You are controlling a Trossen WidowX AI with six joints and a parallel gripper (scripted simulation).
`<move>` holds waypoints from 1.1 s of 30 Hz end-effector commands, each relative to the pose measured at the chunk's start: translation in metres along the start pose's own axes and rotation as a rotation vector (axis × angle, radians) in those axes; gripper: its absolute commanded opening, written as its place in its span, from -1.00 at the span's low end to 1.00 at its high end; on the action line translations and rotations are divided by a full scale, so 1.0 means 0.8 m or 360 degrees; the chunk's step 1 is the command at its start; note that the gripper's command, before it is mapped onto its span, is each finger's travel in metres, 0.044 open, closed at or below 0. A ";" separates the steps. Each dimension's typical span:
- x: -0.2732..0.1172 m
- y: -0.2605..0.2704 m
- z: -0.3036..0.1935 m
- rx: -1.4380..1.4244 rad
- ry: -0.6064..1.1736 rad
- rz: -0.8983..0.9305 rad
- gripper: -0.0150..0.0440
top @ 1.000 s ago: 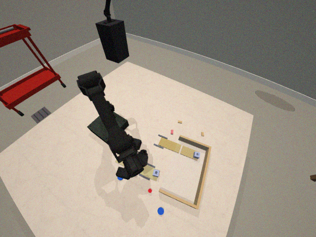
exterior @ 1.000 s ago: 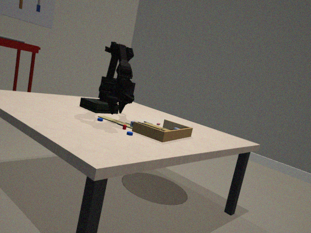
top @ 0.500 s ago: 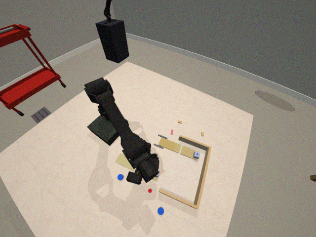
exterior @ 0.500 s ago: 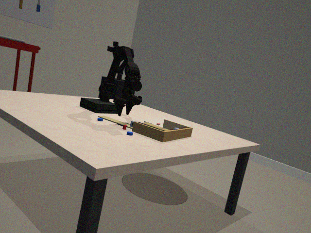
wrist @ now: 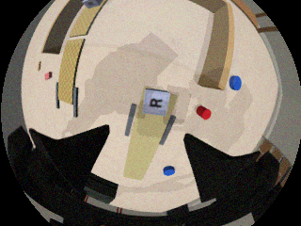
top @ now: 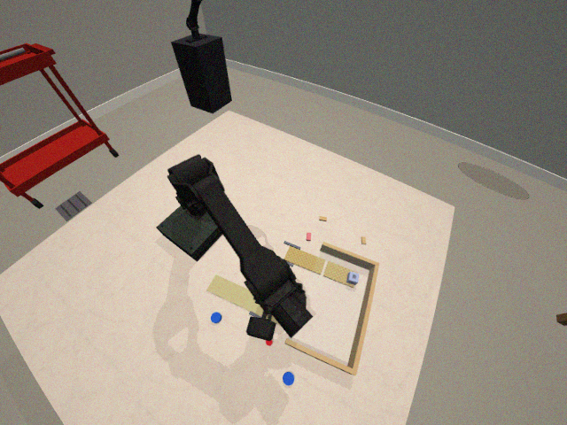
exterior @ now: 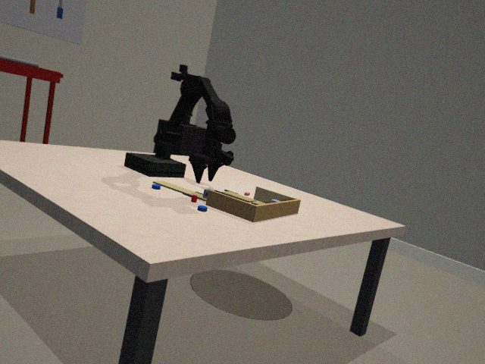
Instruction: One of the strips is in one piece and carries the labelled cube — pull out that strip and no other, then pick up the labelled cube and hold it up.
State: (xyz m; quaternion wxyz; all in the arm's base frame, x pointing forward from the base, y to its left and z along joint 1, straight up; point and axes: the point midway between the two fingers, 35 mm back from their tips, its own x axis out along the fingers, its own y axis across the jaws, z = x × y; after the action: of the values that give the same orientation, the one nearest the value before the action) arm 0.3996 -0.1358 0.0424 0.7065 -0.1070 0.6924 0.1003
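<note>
One lettered cube on its strip, beyond the wide-open, empty tool.

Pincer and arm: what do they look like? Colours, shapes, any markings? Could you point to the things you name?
The arm point(top: 233, 220) point(exterior: 219, 108) is matte black, with chunky joints and blocky links. The pincer point(top: 302, 327) point(exterior: 204, 181) point(wrist: 147, 134) is black too, with two broad fingers tapering to points. No markings discernible on either.
</note>
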 end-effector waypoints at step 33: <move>0.037 -0.008 0.039 0.0005 -0.0014 -0.0009 0.36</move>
State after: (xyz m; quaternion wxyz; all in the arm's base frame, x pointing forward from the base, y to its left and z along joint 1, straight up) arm 0.4341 -0.1339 0.0204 0.7123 -0.1101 0.6862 0.0981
